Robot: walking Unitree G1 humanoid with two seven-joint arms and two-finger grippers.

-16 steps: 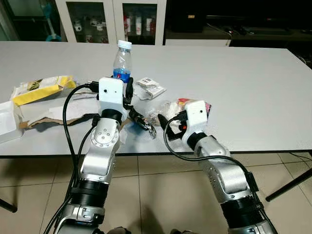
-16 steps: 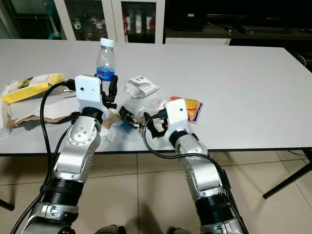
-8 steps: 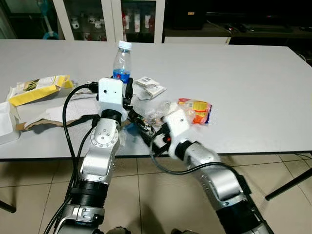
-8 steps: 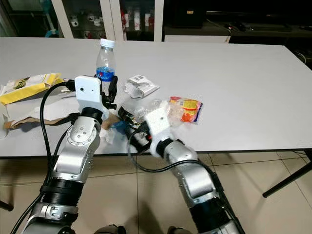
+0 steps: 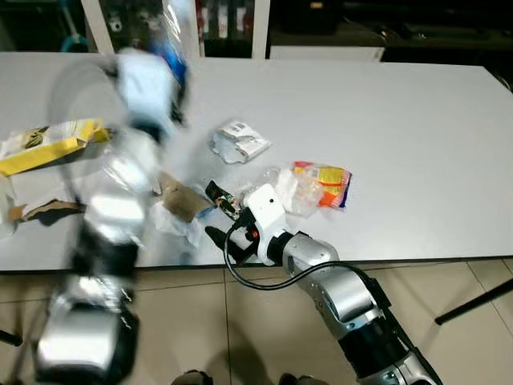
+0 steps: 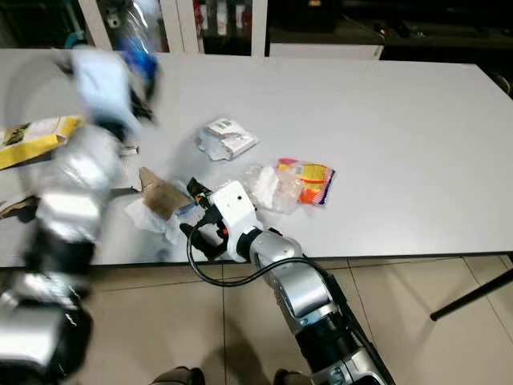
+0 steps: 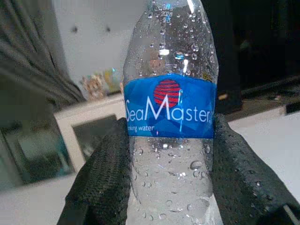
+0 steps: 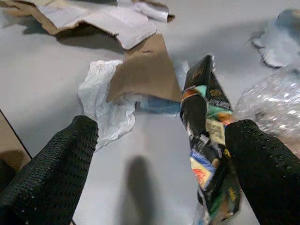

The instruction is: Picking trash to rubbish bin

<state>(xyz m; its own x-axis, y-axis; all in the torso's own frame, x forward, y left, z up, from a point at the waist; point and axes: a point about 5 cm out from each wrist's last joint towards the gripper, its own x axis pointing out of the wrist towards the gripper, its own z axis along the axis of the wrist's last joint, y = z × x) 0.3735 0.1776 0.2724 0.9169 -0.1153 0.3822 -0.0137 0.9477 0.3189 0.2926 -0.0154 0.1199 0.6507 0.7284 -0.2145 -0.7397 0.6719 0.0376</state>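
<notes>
Two tools engaged. Left tool (image 7: 168,187) has lifted the water bottle (image 7: 168,108) off the worktop (image 5: 417,120), clamped between its fingers; arm blurred in motion. Right tool (image 8: 154,164), spread wide, has shifted leftward to straddle the dark wrapper (image 8: 206,140). Disposal pending.

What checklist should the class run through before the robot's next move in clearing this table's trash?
1. Left end effector shut on the water bottle: ok.
2. Bottle lifted off the table: ok, though that arm is blurred.
3. Right end effector open: ok.
4. Dark snack wrapper between its fingers: ok, not yet gripped.
5. Brown cardboard scrap and white tissue outside the grip: ok.
6. Rubbish bin located: cannot tell.
</notes>
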